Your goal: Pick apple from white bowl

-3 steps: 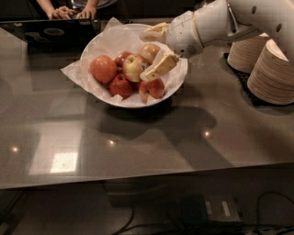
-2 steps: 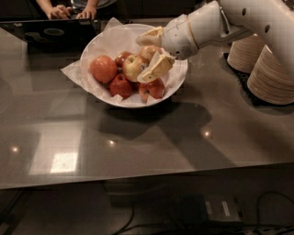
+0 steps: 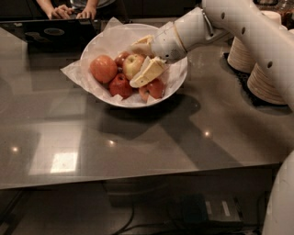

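The white bowl (image 3: 125,102), lined with crumpled white paper (image 3: 73,72), sits at the back middle of the grey table. It holds several apples: an orange-red one (image 3: 103,69) on the left, a yellow-red one (image 3: 133,64) in the middle, and red ones (image 3: 120,86) (image 3: 154,88) in front. My gripper (image 3: 135,64) reaches into the bowl from the right. Its cream fingers (image 3: 148,73) are spread, one above and one below the yellow-red apple, straddling it. I cannot tell whether they touch it.
Stacks of beige plates (image 3: 266,78) stand at the right edge, behind my arm (image 3: 239,23). A dark laptop (image 3: 50,32) and a person's hands (image 3: 69,11) are at the back left. The table's front edge (image 3: 138,179) runs across the lower frame.
My gripper has moved left and slightly down, deeper into the bowl, so its fingers now straddle the yellow-red apple. The apples have not moved.
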Robot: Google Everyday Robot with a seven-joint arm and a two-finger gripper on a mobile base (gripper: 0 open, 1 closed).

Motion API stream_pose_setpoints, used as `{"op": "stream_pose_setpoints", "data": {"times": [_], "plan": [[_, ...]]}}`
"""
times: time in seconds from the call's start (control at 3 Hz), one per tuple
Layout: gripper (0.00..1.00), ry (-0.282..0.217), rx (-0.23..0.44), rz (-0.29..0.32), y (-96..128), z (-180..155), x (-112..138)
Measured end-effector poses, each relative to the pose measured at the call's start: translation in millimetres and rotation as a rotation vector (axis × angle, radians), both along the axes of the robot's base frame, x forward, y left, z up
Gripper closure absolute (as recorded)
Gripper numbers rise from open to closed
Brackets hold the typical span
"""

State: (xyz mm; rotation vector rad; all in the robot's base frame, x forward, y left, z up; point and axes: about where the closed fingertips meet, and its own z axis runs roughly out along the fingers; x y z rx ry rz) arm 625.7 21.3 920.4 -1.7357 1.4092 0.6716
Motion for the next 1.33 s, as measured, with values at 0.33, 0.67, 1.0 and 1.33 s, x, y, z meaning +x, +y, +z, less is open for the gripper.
{"op": "stream_pose_setpoints", "data": {"times": [0.33,0.67,1.0,1.33], "plan": [[0.27,0.027,-0.012,-0.006,1.0,-8.5,3.4],[0.42,0.036,-0.023,-0.012,0.5,-10.9,5.7],[0.66,0.036,-0.023,-0.012,0.5,-10.7,5.7],[0.89,0.036,-0.023,-0.012,0.5,-10.7,5.7]]}}
